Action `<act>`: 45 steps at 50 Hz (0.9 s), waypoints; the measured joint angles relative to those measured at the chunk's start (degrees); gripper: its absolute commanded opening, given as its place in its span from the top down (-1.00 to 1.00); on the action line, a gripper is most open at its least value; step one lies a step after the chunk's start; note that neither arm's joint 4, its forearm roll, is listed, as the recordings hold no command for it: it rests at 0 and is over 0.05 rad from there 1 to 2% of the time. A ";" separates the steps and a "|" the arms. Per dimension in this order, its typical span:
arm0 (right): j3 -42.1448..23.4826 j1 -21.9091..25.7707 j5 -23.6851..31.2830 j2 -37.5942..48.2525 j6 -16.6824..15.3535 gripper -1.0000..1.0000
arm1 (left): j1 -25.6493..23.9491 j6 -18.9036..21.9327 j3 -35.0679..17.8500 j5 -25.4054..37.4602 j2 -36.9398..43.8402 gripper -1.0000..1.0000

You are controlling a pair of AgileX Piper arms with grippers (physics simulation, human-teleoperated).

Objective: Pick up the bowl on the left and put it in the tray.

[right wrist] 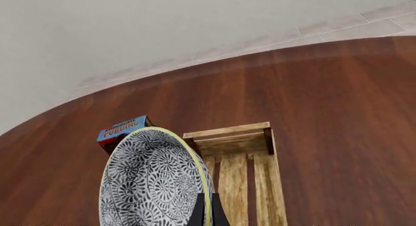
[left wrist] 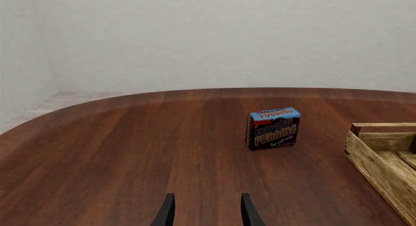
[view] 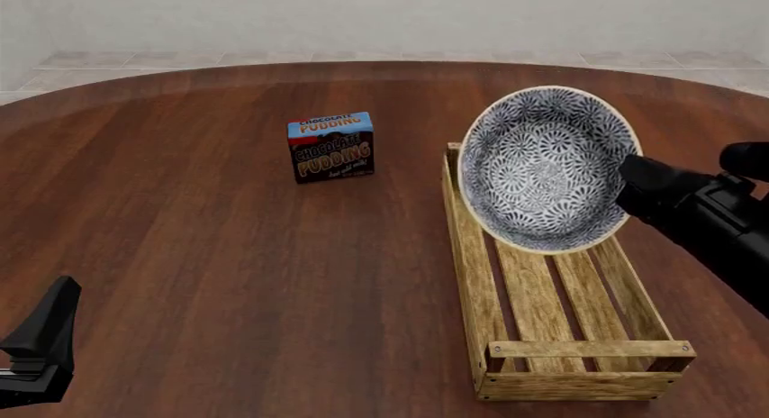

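Bowl (view: 547, 166), round glazed ceramic with dense floral pattern, is held tilted by its rim in clamped right gripper (view: 635, 179), above slatted light-wood tray (view: 471, 265). Left gripper (left wrist: 206, 211) fingers are spread apart, empty.

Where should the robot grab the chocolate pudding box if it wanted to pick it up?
Probably by its two narrow ends, coming down from above. The pudding box stands upright and alone on the table, its thin flat sides clear, so an open tool like the left tool could likely straddle it.
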 measured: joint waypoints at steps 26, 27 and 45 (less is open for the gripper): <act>1.15 -0.07 0.18 -0.33 -0.52 1.00 | 0.00 0.00 0.00 0.00 0.00 -1.00; 1.16 -0.09 0.14 -0.28 -0.54 1.00 | 0.00 0.00 0.00 0.00 0.00 -1.00; 1.62 -0.72 -0.87 2.04 0.38 1.00 | 0.00 0.00 0.00 0.00 0.00 -1.00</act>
